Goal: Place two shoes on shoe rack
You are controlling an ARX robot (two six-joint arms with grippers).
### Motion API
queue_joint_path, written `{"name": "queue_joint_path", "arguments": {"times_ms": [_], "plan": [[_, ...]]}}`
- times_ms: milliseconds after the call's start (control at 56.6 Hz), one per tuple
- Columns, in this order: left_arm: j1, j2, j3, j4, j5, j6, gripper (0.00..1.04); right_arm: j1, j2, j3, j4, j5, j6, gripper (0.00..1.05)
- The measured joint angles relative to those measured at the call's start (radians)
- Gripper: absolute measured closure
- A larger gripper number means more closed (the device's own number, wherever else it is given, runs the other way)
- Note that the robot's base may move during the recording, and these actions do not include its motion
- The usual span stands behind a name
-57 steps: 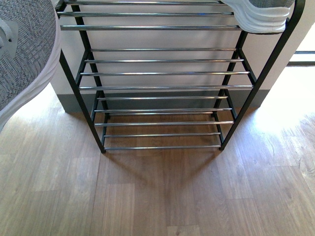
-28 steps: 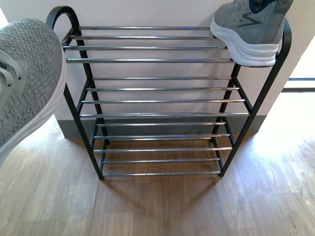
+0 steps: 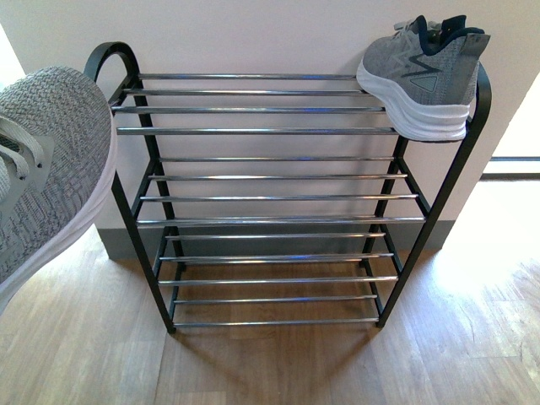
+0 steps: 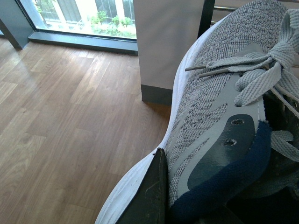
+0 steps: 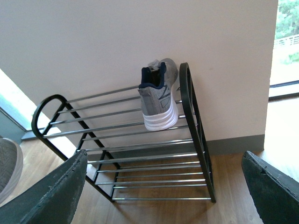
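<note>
One grey knit sneaker (image 3: 426, 72) with a white sole stands on the top tier of the shoe rack (image 3: 270, 198) at its right end, also seen in the right wrist view (image 5: 159, 95). The second grey sneaker (image 3: 46, 169) hangs in the air at the far left, beside the rack's left end. My left gripper (image 4: 187, 205) is shut on this sneaker (image 4: 219, 112) at its navy collar. My right gripper (image 5: 163, 191) is open and empty, back from the rack (image 5: 140, 154). No sandals are in view.
The rack stands against a white wall with a grey skirting (image 3: 439, 236) on a wooden floor (image 3: 278, 363). A floor-level window (image 4: 84, 18) lies to the left of the wall. The rack's lower tiers hold nothing.
The front view has tilted up, so the rack's top tier and the placed sneaker now show fully. The held sneaker stays at the left edge of the view.
</note>
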Motion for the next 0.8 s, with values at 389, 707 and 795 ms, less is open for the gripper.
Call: {"name": "queue_joint_path", "arguments": {"times_ms": [389,707,795], "plan": [[0.0,0.0,0.0,0.0,0.0,0.0,1.03,0.295,-0.252,-0.286,0.153,0.367,-0.125,0.7],[0.0,0.0,0.0,0.0,0.0,0.0,1.03,0.487,-0.376,-0.398,0.148,0.55,-0.138,1.03],[0.0,0.0,0.0,0.0,0.0,0.0,1.03,0.519,-0.474,-0.424,0.056,0.576,-0.138,1.03]]}}
